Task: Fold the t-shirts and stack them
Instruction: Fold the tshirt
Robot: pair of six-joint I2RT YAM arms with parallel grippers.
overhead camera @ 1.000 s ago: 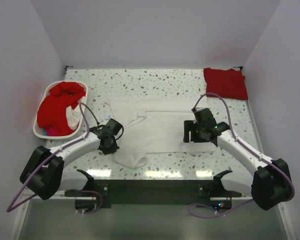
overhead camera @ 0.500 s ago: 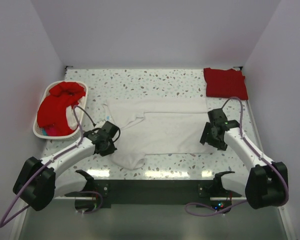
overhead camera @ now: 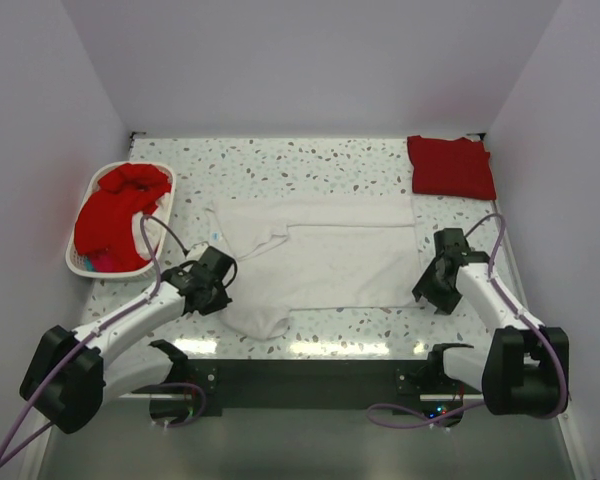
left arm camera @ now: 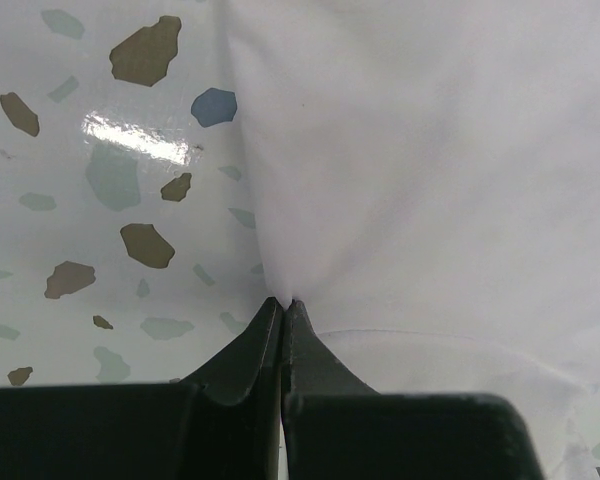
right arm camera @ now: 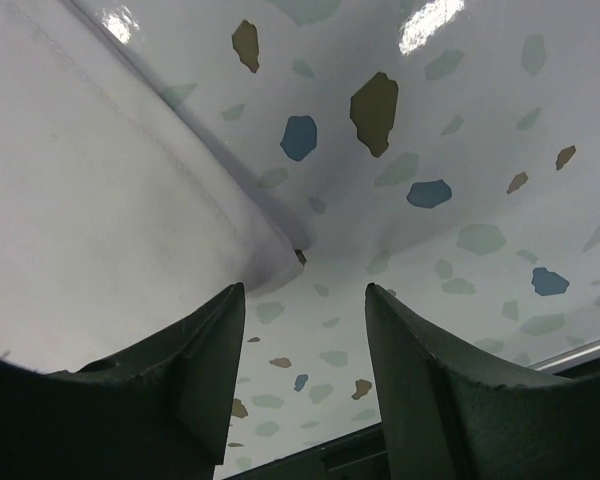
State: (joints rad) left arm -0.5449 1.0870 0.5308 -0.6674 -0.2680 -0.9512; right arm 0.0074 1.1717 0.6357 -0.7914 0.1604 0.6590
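Observation:
A white t-shirt (overhead camera: 320,255) lies spread flat in the middle of the table. My left gripper (overhead camera: 212,287) is at its left edge, jaws shut on a pinch of the white cloth (left arm camera: 400,170), fingertips (left arm camera: 283,303) low on the table. My right gripper (overhead camera: 432,290) is open and empty just off the shirt's near right corner (right arm camera: 265,255); it also shows in the right wrist view (right arm camera: 305,290). A folded red t-shirt (overhead camera: 450,165) lies at the far right corner. More red t-shirts (overhead camera: 120,205) are heaped in the basket.
A white oval basket (overhead camera: 80,262) stands at the left edge, holding red and some white cloth. The speckled tabletop (overhead camera: 310,160) is bounded by white walls on three sides. A black rail runs along the near edge (overhead camera: 310,370).
My right gripper has moved right and nearer, off the shirt to its near right corner, and the shirt's right side is now spread out. My left gripper has barely moved.

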